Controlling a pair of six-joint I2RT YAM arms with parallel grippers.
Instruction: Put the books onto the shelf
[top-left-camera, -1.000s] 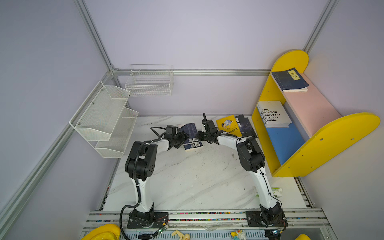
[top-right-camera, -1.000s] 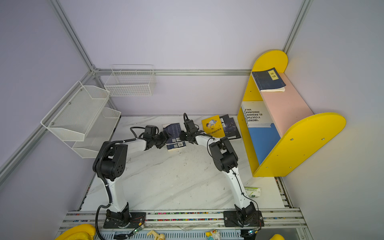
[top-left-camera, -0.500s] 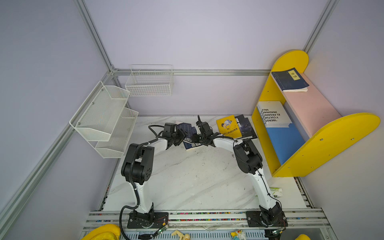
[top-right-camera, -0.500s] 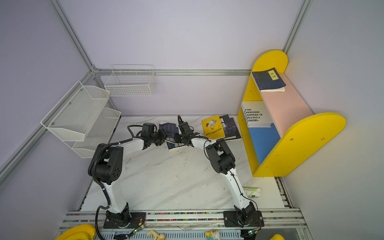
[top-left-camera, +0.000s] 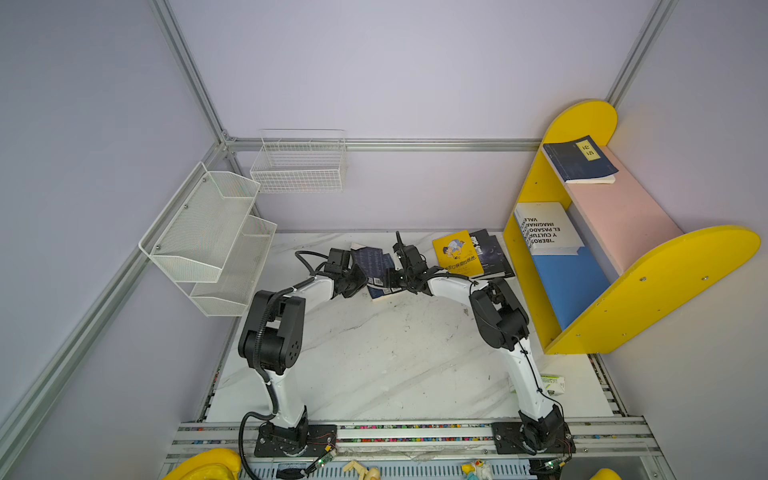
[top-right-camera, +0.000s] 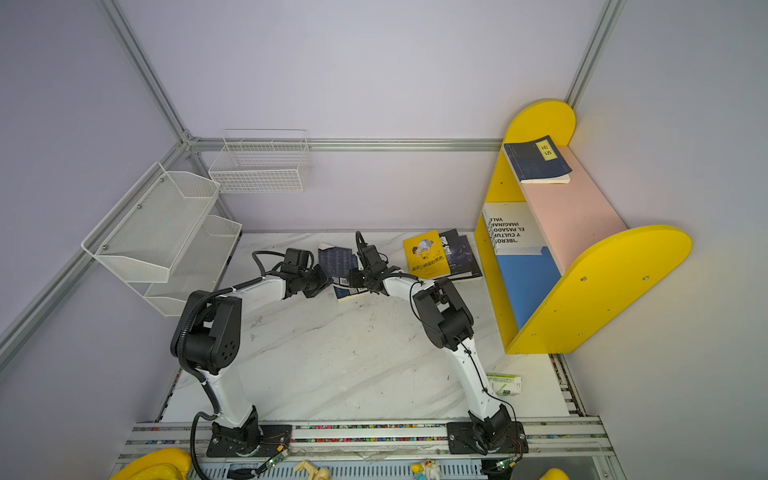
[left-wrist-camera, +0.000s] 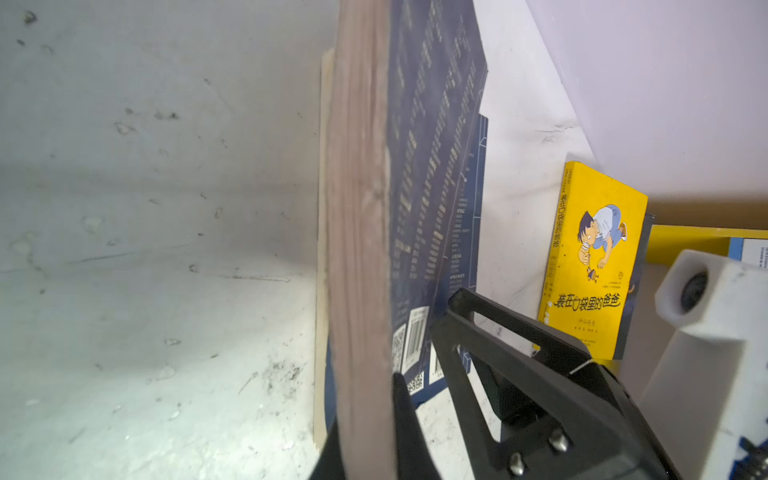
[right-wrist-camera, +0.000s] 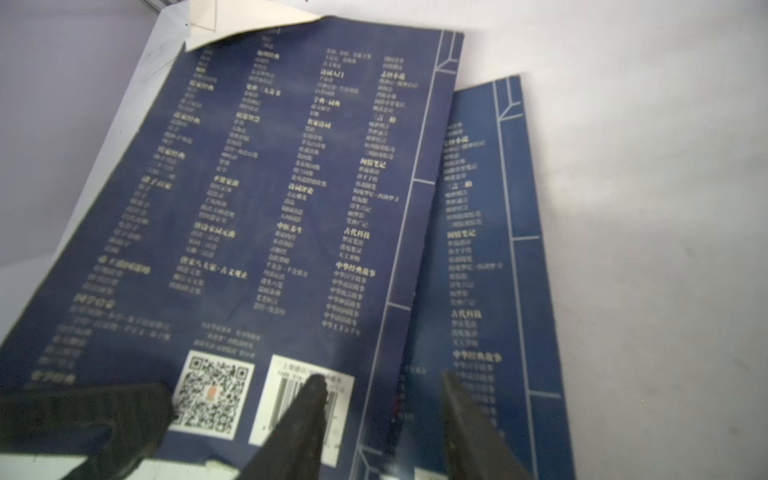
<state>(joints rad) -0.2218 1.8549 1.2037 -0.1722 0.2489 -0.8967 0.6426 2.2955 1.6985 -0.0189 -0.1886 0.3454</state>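
Left gripper (top-left-camera: 360, 277) clenched on the top navy book (left-wrist-camera: 432, 166) at the back of the tabletop (top-left-camera: 395, 353).
The book tilts off a second navy book (right-wrist-camera: 478, 249) beneath it. The right gripper (right-wrist-camera: 382, 380), jaws apart, is at its barcode end. A yellow book (top-left-camera: 457, 253) lies beside the shelf (top-left-camera: 665, 266).

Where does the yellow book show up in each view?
In a top view: yellow book right of centre, far end.
In a top view: yellow book, same spot.
Left wrist: yellow book at right, beyond the navy book.
Right wrist: absent; the navy book fills it.
Shared landmark: that navy book, in all four views.
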